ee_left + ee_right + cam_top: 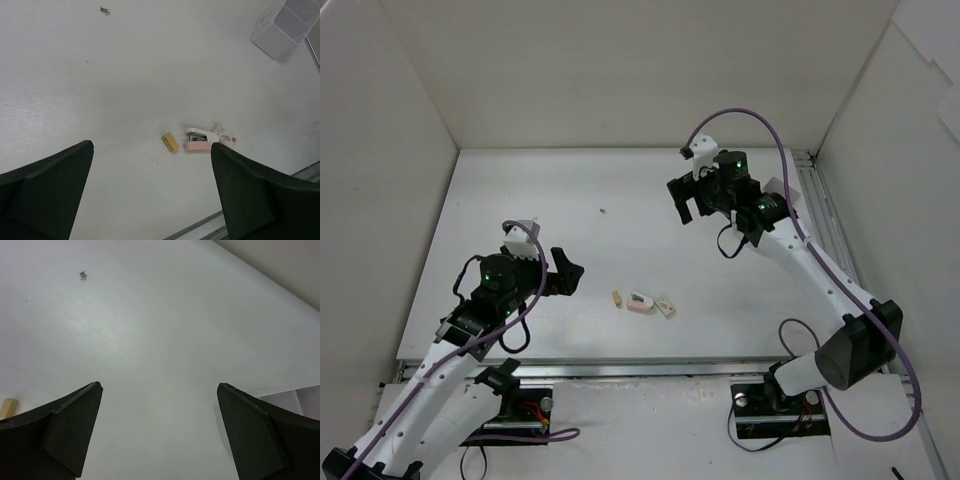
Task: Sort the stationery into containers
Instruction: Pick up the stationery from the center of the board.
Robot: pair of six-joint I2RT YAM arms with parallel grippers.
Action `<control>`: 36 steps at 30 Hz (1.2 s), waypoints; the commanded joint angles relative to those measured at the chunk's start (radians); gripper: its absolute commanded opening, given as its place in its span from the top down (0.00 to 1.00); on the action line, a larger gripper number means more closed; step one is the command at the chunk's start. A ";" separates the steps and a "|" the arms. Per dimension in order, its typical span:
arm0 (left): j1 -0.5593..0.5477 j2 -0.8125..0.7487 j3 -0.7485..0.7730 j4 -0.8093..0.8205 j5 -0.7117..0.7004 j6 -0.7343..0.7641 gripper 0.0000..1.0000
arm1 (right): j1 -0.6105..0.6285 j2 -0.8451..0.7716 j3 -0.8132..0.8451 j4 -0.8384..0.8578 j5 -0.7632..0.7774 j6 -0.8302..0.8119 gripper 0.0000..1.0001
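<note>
Sorting unfinished: tan block (170,142), pink-white block (198,140) and cream block (226,135) lie loose ahead of the left gripper (155,200), jaws wide and empty, white box (280,30) far beyond; right gripper (160,435) likewise wide, empty.

table (125,75): white, matt, with fine straight streaks like brushed laminate
left gripper fingers (50,195): dark, matt, plastic-looking, with smooth flat faces
right gripper fingers (255,440): dark matt plastic-looking finish
tan block (170,142): dull, rubbery-looking, no gloss
white-pink block (199,140): smooth, plastic-looking, slight shine on the white top
cream block (226,136): matt, with what looks like a printed paper sleeve
white container (270,42): smooth thin walls, plastic-looking, satin
cables (760,118): purple, smooth sheath
side rail (823,215): bare grey metal, dull shine
walls (620,70): white, matt, board-like
</note>
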 commanded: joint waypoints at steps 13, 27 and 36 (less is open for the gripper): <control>-0.005 -0.071 -0.027 0.050 0.074 -0.003 0.00 | 0.368 -0.166 -0.430 -0.100 0.055 0.435 0.02; -0.014 -0.126 0.072 -0.289 -0.322 -0.220 0.00 | 0.583 0.391 -0.007 0.047 0.219 0.498 0.02; -0.014 -0.160 0.061 -0.378 -0.414 -0.312 0.00 | 0.586 0.510 -0.002 0.050 0.172 0.568 0.43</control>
